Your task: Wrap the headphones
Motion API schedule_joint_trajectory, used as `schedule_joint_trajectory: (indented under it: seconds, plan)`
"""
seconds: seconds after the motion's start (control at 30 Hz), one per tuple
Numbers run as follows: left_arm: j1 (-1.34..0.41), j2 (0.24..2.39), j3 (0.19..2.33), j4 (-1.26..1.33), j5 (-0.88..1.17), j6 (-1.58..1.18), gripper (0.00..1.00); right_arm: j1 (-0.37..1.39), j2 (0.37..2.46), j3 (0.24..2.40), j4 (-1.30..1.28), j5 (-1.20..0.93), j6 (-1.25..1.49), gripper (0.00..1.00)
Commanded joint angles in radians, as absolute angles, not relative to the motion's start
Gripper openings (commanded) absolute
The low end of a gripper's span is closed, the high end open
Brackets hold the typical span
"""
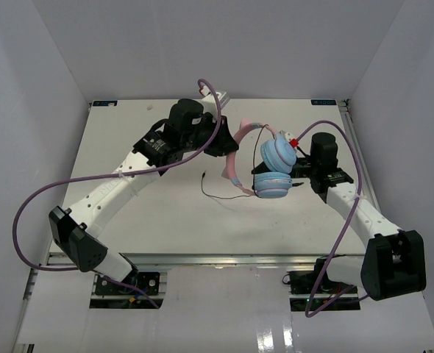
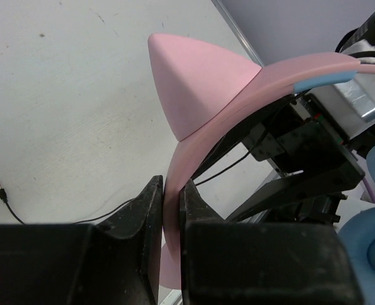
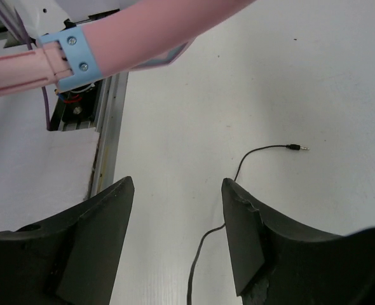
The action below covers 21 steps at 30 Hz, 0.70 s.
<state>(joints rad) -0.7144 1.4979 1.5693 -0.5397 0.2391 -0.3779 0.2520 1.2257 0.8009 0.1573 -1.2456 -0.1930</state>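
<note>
Pink headband (image 2: 283, 79) of the headphones (image 1: 278, 154) tight in the left gripper (image 2: 171, 194); right gripper (image 3: 178, 190) spread wide, apparently empty.

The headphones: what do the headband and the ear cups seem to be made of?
The headband looks like moulded plastic or silicone: smooth, matte pink, with no weave or seams. The ear cups look padded, light blue and rounded, perhaps foam under faux leather, though the covering cannot be told for sure.
</note>
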Motion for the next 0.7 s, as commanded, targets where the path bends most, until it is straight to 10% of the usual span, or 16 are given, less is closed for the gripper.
schedule_joint_trajectory:
  seconds: [0.0,0.67]
  plan:
    - [-0.699,1.447,1.66,-0.438,0.145,-0.478,0.0,0.254,1.223,0.786,0.215,-1.357,-0.225,0.64]
    - [-0.698,1.322,1.587,-0.246,0.116,-0.618,0.0,0.237,1.247,0.732,0.466,-1.392,0.018,0.64]
